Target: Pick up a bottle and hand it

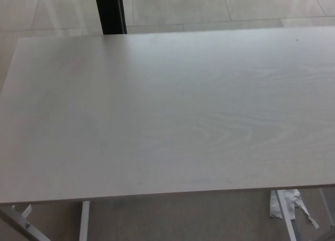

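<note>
Head view, looking down: neither my left hand nor my right hand shows, so I cannot tell whether their fingers are apart or together. No bottle is visible either, and I cannot tell where it is. A pale white table (172,115) with faint wood grain fills almost the whole picture. At 11 o'clock, touching the far edge, stands a dark vertical post (110,10) against a light tiled floor (235,5). At 5 o'clock, below the near edge, crumpled white paper (285,204) lies beside a table leg (287,220). At 7 o'clock, another white leg (84,220) shows.
</note>
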Robot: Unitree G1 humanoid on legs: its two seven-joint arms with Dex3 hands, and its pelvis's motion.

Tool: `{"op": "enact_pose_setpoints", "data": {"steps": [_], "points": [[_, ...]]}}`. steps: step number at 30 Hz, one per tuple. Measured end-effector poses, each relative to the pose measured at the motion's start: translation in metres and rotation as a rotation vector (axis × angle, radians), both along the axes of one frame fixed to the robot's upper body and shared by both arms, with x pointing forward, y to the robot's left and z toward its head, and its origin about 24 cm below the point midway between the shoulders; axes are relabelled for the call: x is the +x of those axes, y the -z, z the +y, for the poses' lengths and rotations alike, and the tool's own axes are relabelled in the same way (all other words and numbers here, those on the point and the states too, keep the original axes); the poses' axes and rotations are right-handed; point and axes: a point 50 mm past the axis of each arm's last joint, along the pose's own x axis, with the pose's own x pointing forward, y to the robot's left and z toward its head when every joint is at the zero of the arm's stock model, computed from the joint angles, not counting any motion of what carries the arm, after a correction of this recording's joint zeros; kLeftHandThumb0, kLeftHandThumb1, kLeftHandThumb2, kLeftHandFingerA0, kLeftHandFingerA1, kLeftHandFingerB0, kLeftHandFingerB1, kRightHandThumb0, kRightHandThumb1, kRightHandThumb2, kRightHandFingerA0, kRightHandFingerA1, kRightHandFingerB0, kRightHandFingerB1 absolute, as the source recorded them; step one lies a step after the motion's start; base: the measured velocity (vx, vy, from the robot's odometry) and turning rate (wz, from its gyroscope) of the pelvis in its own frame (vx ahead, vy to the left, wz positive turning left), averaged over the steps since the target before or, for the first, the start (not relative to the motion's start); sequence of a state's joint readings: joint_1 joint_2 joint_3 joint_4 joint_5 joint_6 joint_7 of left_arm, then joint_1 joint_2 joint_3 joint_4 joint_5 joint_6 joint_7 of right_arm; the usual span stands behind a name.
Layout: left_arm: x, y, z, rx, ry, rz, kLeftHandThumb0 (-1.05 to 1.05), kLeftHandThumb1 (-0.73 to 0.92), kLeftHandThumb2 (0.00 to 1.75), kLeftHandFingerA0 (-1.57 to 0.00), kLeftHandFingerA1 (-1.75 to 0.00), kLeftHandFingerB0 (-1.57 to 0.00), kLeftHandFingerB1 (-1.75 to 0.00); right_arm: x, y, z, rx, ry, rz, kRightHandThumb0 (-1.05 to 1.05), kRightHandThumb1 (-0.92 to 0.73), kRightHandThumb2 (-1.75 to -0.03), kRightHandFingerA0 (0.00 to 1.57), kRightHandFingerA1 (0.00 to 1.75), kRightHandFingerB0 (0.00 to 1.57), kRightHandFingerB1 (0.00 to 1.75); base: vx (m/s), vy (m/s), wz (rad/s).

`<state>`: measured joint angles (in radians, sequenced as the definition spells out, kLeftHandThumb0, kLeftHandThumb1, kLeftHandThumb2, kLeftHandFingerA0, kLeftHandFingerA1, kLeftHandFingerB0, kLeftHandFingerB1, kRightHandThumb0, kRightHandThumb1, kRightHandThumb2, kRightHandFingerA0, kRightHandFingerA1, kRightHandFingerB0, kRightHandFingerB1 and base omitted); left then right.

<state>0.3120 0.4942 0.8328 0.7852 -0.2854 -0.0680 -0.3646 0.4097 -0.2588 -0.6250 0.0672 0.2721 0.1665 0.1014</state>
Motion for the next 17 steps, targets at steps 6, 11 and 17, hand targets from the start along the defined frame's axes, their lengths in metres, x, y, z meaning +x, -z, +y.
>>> {"op": "enact_pose_setpoints", "data": {"steps": [6,11,17], "points": [[-0.013,0.001,-0.002,0.003,0.022,0.051,-0.73,0.44,0.56,-1.43,-0.76,-0.44,-0.57,-0.024,0.007,-0.002,0.013,0.027,0.058,-0.76,-0.59,-0.58,0.43,0.68,0.20,0.50,0.00,0.000,0.00],[-0.012,0.001,-0.002,0.003,0.035,0.057,-0.77,0.44,0.55,-1.18,-0.82,-0.43,-0.57,-0.029,0.009,-0.001,0.020,0.031,0.064,-0.73,-0.61,-0.59,0.37,0.67,0.20,0.48,0.00,0.000,0.00],[-0.010,-0.002,0.000,0.014,0.043,0.052,-0.74,0.44,0.55,-1.17,-0.83,-0.42,-0.59,-0.031,0.009,-0.001,0.013,0.032,0.065,-0.76,-0.63,-0.59,0.34,0.68,0.15,0.48,0.00,0.000,0.00]]}}
